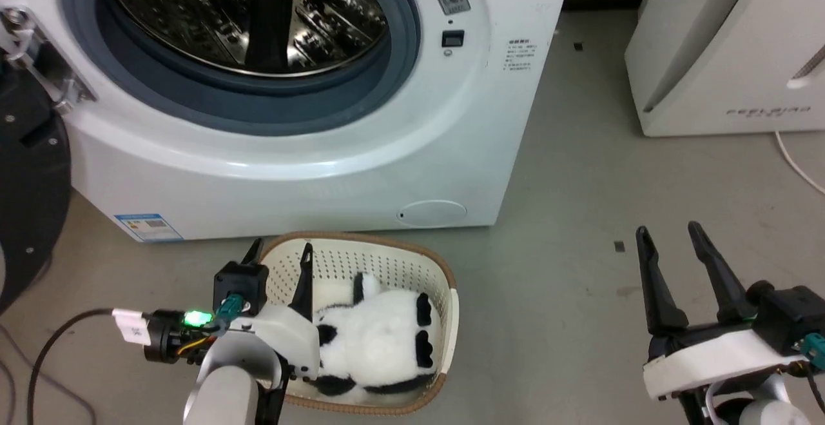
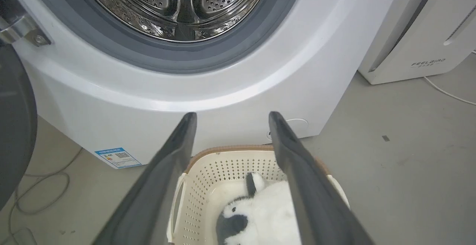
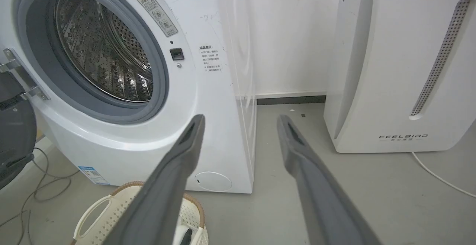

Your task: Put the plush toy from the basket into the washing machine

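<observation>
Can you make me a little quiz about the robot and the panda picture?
1. Fill the gap: the basket holds a ____.
2. True or false: the washer's door is shut.
3. Which tool hangs over the basket? A. left B. right C. both

Key
1. toy
2. False; the door is swung open.
3. A. The left tool is open above the basket; the right tool is open over the floor.
</observation>
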You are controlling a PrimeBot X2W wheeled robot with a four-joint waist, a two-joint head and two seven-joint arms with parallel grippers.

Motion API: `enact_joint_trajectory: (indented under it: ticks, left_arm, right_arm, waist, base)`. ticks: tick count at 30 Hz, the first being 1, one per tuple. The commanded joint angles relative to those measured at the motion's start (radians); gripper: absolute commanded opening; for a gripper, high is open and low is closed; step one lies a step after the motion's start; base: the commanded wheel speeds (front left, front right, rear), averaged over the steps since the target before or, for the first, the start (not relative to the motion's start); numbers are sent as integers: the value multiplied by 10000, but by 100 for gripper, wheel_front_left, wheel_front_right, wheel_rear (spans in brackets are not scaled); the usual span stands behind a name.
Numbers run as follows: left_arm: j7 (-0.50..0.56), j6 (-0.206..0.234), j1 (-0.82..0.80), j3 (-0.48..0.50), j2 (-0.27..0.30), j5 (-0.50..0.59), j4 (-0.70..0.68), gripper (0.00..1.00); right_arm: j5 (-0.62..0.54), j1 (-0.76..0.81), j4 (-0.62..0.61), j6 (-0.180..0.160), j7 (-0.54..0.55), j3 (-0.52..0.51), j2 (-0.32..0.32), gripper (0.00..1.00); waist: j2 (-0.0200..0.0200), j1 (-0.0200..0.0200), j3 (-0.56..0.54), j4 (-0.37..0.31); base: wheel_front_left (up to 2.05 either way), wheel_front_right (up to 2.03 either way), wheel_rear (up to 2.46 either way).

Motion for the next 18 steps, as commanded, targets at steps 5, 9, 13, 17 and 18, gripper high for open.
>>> enact_joint_trajectory:
  ticks: [5, 9, 13, 17, 18]
  left_arm:
    - [-23, -191, -877, -97, 131, -80, 1128, 100]
    - [110, -308, -1360, -251, 229, -56, 1711, 100]
    - [291, -388, -1779, -414, 344, -24, 2201, 100]
    - [446, -454, -2206, -637, 450, 61, 2645, 100]
    - [488, -469, -2306, -693, 469, 81, 2754, 100]
  right_arm:
    - [403, -453, -239, -4, -190, 47, 1, 100]
    - [606, -649, -362, -4, -274, 67, 1, 100]
    - [793, -860, -474, -4, -357, 85, 1, 100]
    - [998, -1061, -582, -4, -440, 100, 2, 100]
    - [1044, -1112, -608, -5, -461, 105, 2, 100]
  waist:
    - [0, -1, 731, -241]
    - [0, -1, 1220, -365]
    - [0, -1, 1714, -493]
    - [0, -1, 2241, -616]
    - [0, -1, 2366, -644]
  base:
    - [0, 0, 0]
    - [0, 0, 0]
    - [0, 0, 0]
    - [0, 0, 0]
    - [0, 0, 0]
